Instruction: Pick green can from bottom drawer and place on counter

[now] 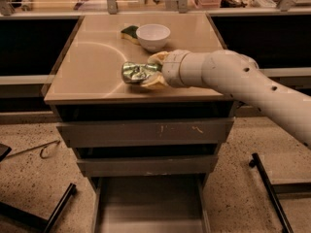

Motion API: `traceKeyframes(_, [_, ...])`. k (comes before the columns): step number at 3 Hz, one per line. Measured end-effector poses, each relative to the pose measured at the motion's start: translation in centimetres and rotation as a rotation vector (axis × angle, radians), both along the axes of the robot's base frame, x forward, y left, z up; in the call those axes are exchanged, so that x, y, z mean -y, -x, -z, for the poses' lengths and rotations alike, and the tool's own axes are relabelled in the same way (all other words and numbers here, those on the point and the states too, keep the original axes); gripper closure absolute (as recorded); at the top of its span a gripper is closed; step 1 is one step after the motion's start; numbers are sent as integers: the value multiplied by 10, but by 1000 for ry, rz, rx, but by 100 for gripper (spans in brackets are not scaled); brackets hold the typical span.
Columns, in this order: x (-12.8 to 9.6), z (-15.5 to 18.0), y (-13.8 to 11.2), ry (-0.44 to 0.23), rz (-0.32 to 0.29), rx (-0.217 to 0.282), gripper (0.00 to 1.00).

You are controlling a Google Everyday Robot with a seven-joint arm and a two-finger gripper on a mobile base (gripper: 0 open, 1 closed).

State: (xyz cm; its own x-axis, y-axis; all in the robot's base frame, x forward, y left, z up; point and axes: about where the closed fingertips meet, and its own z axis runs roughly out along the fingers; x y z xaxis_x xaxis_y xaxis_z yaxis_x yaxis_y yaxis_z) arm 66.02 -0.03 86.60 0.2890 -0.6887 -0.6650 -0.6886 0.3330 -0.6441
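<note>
The green can [136, 72] lies on its side, dented and shiny, over the near middle part of the tan counter [92, 67]. My gripper [151, 71] reaches in from the right on its white arm and is shut on the can, one yellowish finger [156, 58] behind it and one in front. I cannot tell whether the can rests on the counter or hangs just above it. The bottom drawer [150, 205] stands pulled out below, its grey floor bare.
A white bowl [153, 36] stands at the back of the counter with a green-and-yellow sponge [129, 33] beside it on its left. Two shut grey drawer fronts [146, 132] sit under the counter. Black bars lie on the speckled floor at both sides.
</note>
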Motion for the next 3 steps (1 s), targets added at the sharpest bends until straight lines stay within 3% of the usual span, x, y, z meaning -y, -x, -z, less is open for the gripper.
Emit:
traceKeyframes(1, [8, 29, 7, -36, -14, -95, 100])
traceKeyframes(2, [8, 28, 8, -38, -14, -100, 100])
traceKeyframes(3, [8, 28, 8, -38, -14, -100, 82])
